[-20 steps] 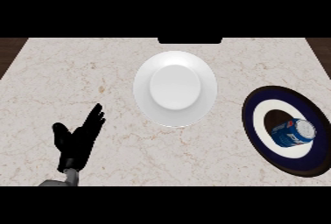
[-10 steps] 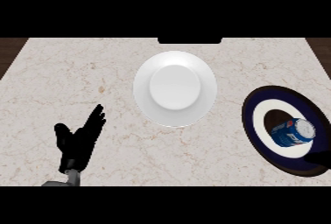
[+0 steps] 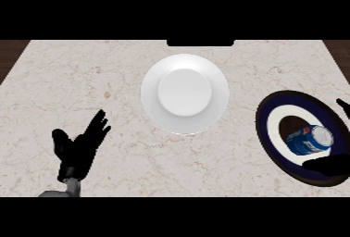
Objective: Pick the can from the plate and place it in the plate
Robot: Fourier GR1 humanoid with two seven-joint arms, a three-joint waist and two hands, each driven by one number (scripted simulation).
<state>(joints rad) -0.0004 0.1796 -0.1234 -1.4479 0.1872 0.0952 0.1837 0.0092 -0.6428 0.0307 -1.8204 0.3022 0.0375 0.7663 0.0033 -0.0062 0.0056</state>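
Observation:
A blue can [image 3: 311, 139] stands upright on the dark blue plate [image 3: 273, 139] with a white ring, at the right of the counter. My right hand [image 3: 329, 166] comes in at the right edge: its thumb shows just below the can and a fingertip [image 3: 342, 107] above it, spread apart and not closed on the can. Most of that hand is out of view. A white plate [image 3: 184, 93] with nothing on it sits at the counter's middle. My left hand [image 3: 78, 149] rests open at the lower left, fingers up.
The marble counter [image 3: 82, 83] stretches bare to the left of the white plate. Dark edges bound it at the far left and right corners, and a black recess [image 3: 200, 42] sits at the back edge.
My right hand has come into view at the right edge, with thumb and finger on either side of the can. The left hand, can and plates have not moved.

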